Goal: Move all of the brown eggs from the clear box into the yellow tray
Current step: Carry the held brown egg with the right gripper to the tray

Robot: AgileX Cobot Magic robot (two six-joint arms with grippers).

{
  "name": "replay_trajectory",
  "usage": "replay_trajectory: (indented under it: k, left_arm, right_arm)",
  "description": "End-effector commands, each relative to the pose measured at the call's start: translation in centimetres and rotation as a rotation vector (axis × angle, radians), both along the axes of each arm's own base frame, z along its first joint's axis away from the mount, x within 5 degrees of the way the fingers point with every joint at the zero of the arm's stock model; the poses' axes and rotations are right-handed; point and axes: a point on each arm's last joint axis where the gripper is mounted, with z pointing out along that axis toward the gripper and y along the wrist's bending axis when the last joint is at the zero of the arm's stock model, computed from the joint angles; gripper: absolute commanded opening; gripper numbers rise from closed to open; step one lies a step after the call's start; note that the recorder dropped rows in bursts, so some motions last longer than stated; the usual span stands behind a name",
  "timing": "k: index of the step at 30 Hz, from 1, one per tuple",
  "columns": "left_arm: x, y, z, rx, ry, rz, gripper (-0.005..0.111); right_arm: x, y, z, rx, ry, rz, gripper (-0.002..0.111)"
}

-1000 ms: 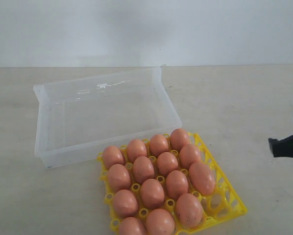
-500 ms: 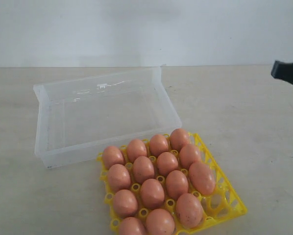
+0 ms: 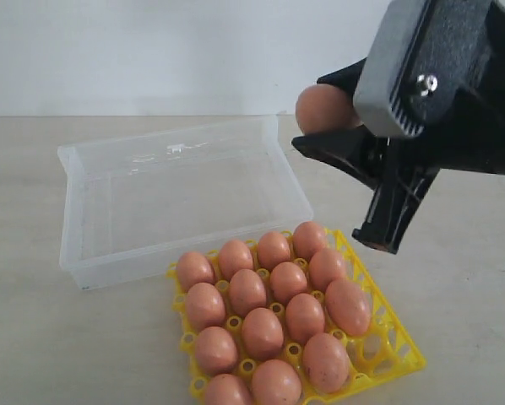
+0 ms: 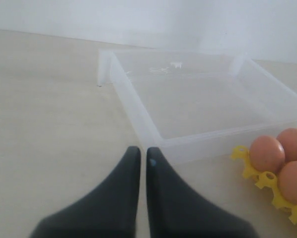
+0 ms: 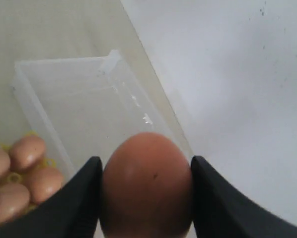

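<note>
- Brown eggs, smooth and oval with matte orange-brown shells (image 3: 263,332), fill almost every cup of the bright yellow lattice plastic tray (image 3: 400,342). The tray sits at the near side, just in front of the shallow clear plastic box (image 3: 151,257).
- One more brown egg (image 5: 146,181) is clamped between the black jaws of the right gripper (image 3: 318,114), high up and nearer the camera than the box.
- The clear box looks empty, so this is probably the last egg.
- One cup at the tray's near right corner (image 3: 369,348) appears vacant, though its neighbours partly hide it.
- To do the step well, carry the egg over that cup and lower it straight between the raised pegs. Release only once it is seated, keeping the fingers clear of the neighbouring shells.
- The left gripper (image 4: 139,158) has its jaws together on nothing, low over the pale tabletop (image 3: 455,211) near the box.
</note>
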Motion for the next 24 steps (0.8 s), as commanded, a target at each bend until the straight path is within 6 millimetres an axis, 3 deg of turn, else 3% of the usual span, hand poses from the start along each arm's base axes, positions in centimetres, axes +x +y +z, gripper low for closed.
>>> replay_trajectory:
  k: [1, 4, 8, 12, 15, 16, 20, 22, 24]
  left_arm:
    - [0.1, 0.0, -0.1, 0.008, 0.0, -0.002, 0.004]
    - [0.1, 0.0, -0.1, 0.008, 0.0, -0.002, 0.004]
    - [0.1, 0.0, -0.1, 0.008, 0.0, -0.002, 0.004]
    - [0.1, 0.0, -0.1, 0.008, 0.0, -0.002, 0.004]
    - [0.1, 0.0, -0.1, 0.008, 0.0, -0.002, 0.004]
    - [0.1, 0.0, -0.1, 0.008, 0.0, -0.002, 0.004]
    - [0.1, 0.0, -0.1, 0.008, 0.0, -0.002, 0.004]
    - [0.1, 0.0, -0.1, 0.008, 0.0, -0.002, 0.004]
    - [0.1, 0.0, -0.1, 0.008, 0.0, -0.002, 0.004]
  right_arm:
    - [0.2, -0.4, 0.0, -0.309, -0.246, 0.075, 0.0]
    - [0.9, -1.3, 0.1, -0.473, -0.345, 0.007, 0.0]
    - [1.9, -3.6, 0.6, -0.622, -0.378, -0.243, 0.0]
    - [3.2, -7.4, 0.3, -0.792, -0.316, -0.659, 0.0]
    - [4.3, -10.5, -1.4, -0.806, -0.16, -0.845, 0.0]
    - [4.7, -11.5, -2.0, -0.755, -0.11, -0.885, 0.0]
    - [5.7, -14.5, -3.8, -0.189, 0.076, -1.016, 0.0]
    - [6.0, -14.9, -4.3, 0.059, 0.175, -0.972, 0.0]
    - [6.1, -14.5, -4.8, 0.213, 0.235, -0.791, 0.0]
